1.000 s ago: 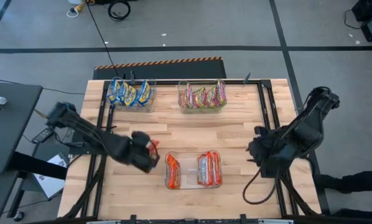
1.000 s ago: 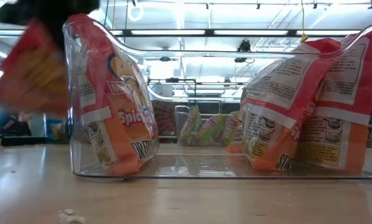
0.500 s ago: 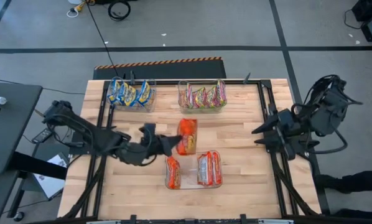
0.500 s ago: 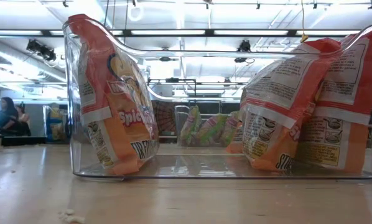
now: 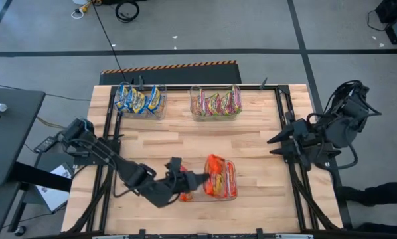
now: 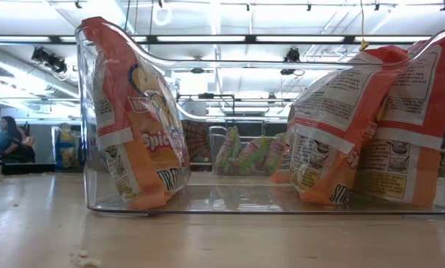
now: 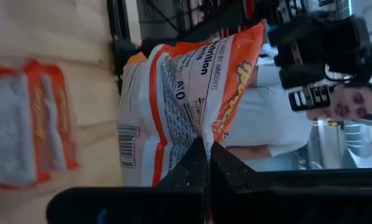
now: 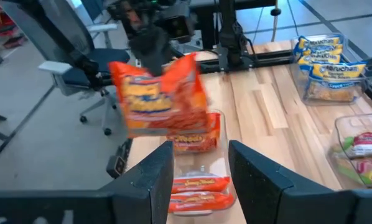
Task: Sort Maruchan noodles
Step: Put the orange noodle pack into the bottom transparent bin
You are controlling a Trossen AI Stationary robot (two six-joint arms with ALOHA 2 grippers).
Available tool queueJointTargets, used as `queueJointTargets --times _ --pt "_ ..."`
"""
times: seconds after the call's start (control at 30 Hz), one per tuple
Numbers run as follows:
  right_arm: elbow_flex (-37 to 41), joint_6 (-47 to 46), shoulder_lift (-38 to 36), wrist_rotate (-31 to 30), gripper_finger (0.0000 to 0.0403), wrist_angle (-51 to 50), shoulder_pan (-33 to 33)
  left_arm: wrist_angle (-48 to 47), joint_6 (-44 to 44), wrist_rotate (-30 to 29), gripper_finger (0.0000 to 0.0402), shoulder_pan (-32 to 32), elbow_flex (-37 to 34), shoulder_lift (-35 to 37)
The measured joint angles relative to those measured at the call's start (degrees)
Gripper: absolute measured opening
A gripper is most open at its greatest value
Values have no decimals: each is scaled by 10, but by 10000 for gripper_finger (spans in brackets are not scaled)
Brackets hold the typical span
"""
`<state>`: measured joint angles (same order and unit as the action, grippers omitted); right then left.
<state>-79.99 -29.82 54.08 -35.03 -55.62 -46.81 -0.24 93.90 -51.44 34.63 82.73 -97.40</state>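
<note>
From above, my left gripper (image 5: 193,179) holds a red-orange packet (image 5: 216,176) over the clear bin (image 5: 233,194) near the table's front edge; I should lower it into the gap between the packets standing there. The low view shows that gap, wide enough. My left wrist view shows my fingers (image 7: 195,163) pinched tight on the packet's edge. My right wrist view shows my right gripper (image 8: 200,162) with its fingers apart, empty, waiting by the right edge.
</note>
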Motion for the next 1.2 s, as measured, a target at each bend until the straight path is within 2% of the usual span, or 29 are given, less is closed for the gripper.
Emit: queueJointTargets --times 0.13,0.27,0.33,0.5,0.57,0.77,1.0,1.2 --pt "0 0 -2 0 159 -10 9 -2 37 5 2 1 48 -43" --pt "0 4 2 1 159 -20 15 -16 91 32 2 3 67 -86" --pt "0 4 2 1 159 -21 16 -69 130 46 2 3 67 -95" --pt "0 4 3 5 159 -21 16 -283 247 42 2 4 67 -87" --pt "0 4 3 11 159 -21 16 -319 275 39 2 5 67 -87" --pt "0 4 4 13 159 -22 16 -351 288 91 6 -6 67 -96" --pt "6 4 19 17 159 -21 16 -460 272 222 12 -49 66 -102" --pt "57 -11 26 25 159 -18 16 -462 234 255 42 -64 66 -103"
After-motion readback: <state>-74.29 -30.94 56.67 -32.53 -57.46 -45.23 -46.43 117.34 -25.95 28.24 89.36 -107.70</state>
